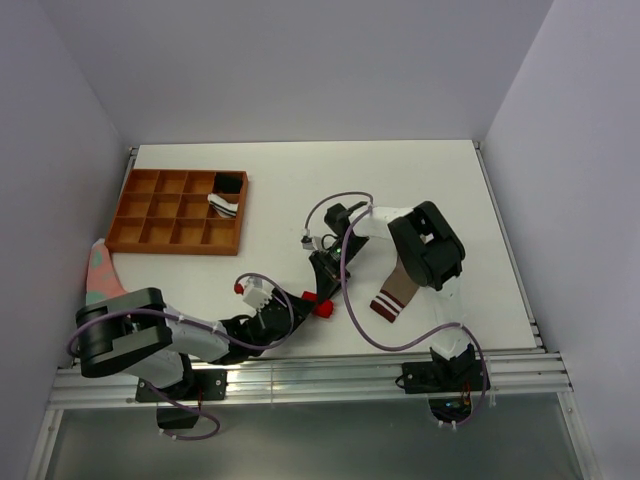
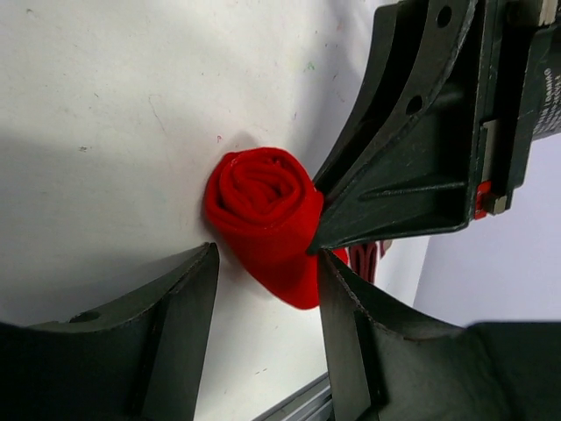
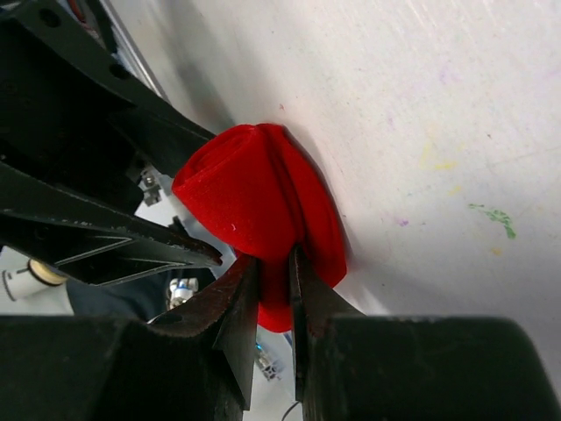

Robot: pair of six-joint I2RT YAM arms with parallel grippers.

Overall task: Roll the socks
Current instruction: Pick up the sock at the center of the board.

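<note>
The red sock (image 2: 267,210) sat coiled near the worktop's (image 1: 300,170) front edge. The right end effector (image 3: 273,263) pinched its outer fold, and the left end effector (image 2: 267,254) stood spread astride it. This roll looked nearly done; next comes a clean release, then the flat tan sock (image 1: 395,290) nearby.

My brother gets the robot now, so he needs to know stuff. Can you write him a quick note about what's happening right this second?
The left fingers are open, either side of one end of the red sock, not squeezing it.
The right fingers are shut on a fold of the red sock.
The red sock sits near the table's front edge. The brown sock lies flat to its right, under the right arm.
Done: the red sock is rolled into a spiral.
Left: the brown sock is not rolled yet.
</note>
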